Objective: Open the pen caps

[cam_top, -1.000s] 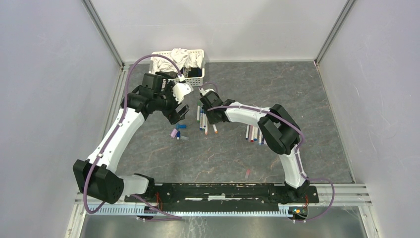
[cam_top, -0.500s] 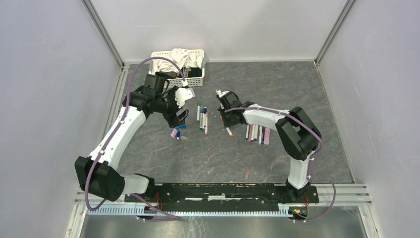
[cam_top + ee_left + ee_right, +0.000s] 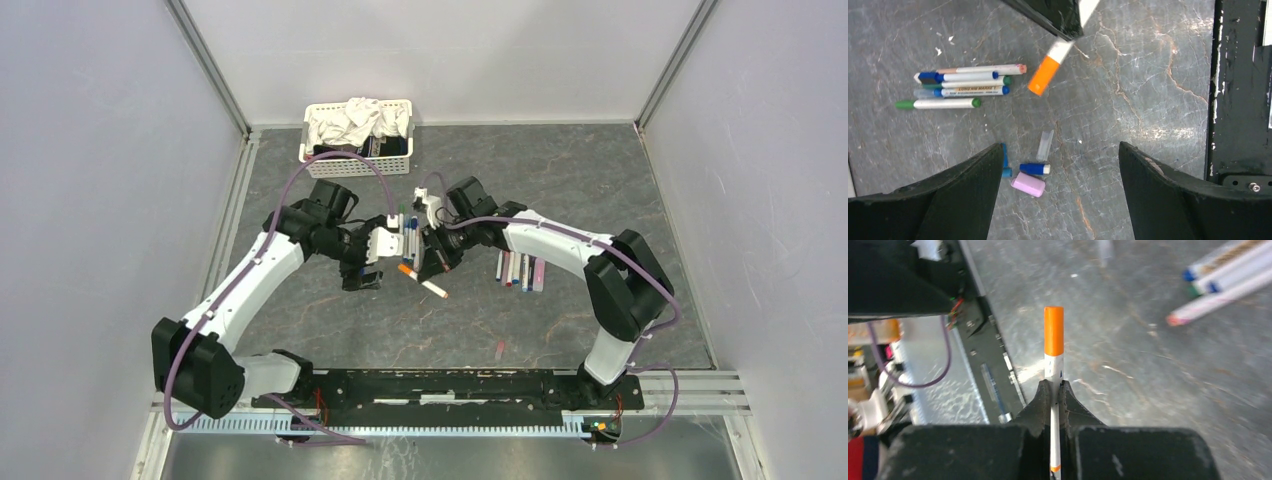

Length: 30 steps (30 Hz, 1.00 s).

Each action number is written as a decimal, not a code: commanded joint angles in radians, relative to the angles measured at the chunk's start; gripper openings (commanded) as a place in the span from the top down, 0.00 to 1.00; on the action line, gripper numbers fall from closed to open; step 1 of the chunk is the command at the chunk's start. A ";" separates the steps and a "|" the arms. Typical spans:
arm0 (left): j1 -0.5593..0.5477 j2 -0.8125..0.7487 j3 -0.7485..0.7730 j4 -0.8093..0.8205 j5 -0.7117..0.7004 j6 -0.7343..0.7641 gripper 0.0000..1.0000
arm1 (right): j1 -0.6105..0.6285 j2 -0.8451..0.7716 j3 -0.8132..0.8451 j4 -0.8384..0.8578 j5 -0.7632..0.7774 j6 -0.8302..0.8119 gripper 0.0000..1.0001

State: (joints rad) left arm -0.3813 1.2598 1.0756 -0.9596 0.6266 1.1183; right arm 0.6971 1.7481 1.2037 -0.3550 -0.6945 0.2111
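My right gripper [image 3: 1054, 385] is shut on the white barrel of an orange-capped pen [image 3: 424, 282], held above the floor. Its orange cap [image 3: 1053, 330] sticks out past the fingertips and points toward my left gripper [image 3: 370, 262]. The left gripper [image 3: 1060, 148] is open and holds nothing. In the left wrist view the orange cap [image 3: 1039, 82] hangs ahead of the jaws. On the floor below lie loose caps: a lilac one [image 3: 1028, 184], a blue one [image 3: 1034, 169] and a clear one [image 3: 1045, 145]. Several capped pens [image 3: 960, 87] lie side by side beyond them.
Another row of pens [image 3: 518, 270] lies to the right under the right forearm. A white basket [image 3: 310, 152] of cloths stands at the back left. A small pink cap [image 3: 500, 350] lies near the front rail [image 3: 440, 385].
The right gripper closed on the orange-capped pen, lifted it off the floor and swung it left toward the left gripper. The left arm moved toward the front rail and right to meet it.
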 commanded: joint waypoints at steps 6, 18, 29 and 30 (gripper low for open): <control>-0.070 0.022 -0.017 -0.006 0.071 0.135 0.15 | 0.067 0.020 0.065 0.041 -0.260 0.030 1.00; -0.118 0.028 -0.045 -0.030 0.069 0.143 0.45 | 0.068 0.046 0.086 0.138 -0.278 0.127 1.00; -0.126 0.037 -0.030 -0.029 0.027 0.154 0.95 | 0.084 0.067 0.066 0.173 -0.293 0.151 0.67; -0.126 0.034 -0.027 -0.029 0.027 0.154 0.95 | 0.091 0.076 0.070 0.172 -0.296 0.150 0.67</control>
State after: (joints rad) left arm -0.5018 1.2949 1.0294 -0.9985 0.6537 1.2400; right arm 0.7670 1.7996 1.2533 -0.2337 -0.9623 0.3531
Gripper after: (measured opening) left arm 0.202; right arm 0.313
